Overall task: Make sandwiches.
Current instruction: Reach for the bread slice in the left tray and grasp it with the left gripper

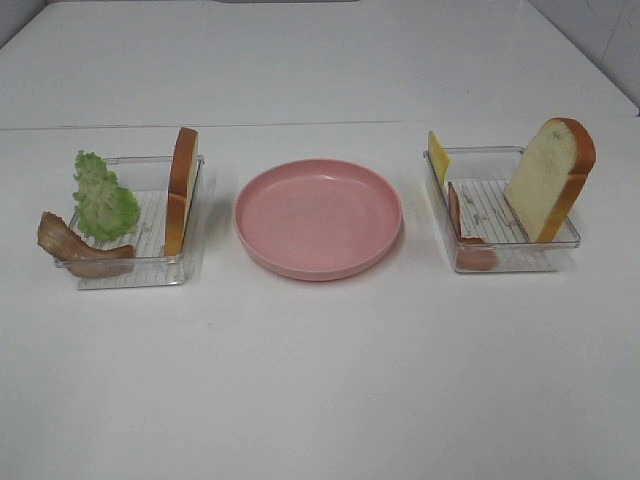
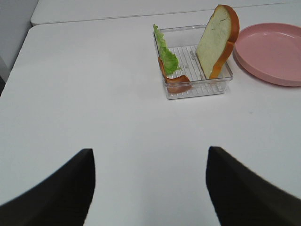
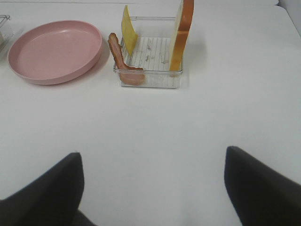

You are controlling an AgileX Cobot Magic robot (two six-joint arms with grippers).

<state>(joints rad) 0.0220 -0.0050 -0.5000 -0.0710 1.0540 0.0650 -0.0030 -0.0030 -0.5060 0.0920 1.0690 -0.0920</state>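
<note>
Left pincer point(image 2: 149, 153) and right pincer point(image 3: 153, 153): both wide, both empty; no sandwich stacked yet.
Ahead of the left pincer, well apart, tray 1 point(image 2: 197, 89) holds lettuce point(image 2: 167, 56), bacon point(image 2: 178, 84) and upright left bread point(image 2: 216, 40); ahead of the right pincer, tray 2 point(image 3: 155, 80) holds cheese point(image 3: 128, 30), ham point(image 3: 116, 52) and upright right bread point(image 3: 181, 37). The plate point(image 3: 54, 49) sits inboard of both, bare. Likely step 1: bread to plate. Descend from above, jaws astride the slice's flat faces near the top crust, close gently, lift clear of the tray wall.
</note>
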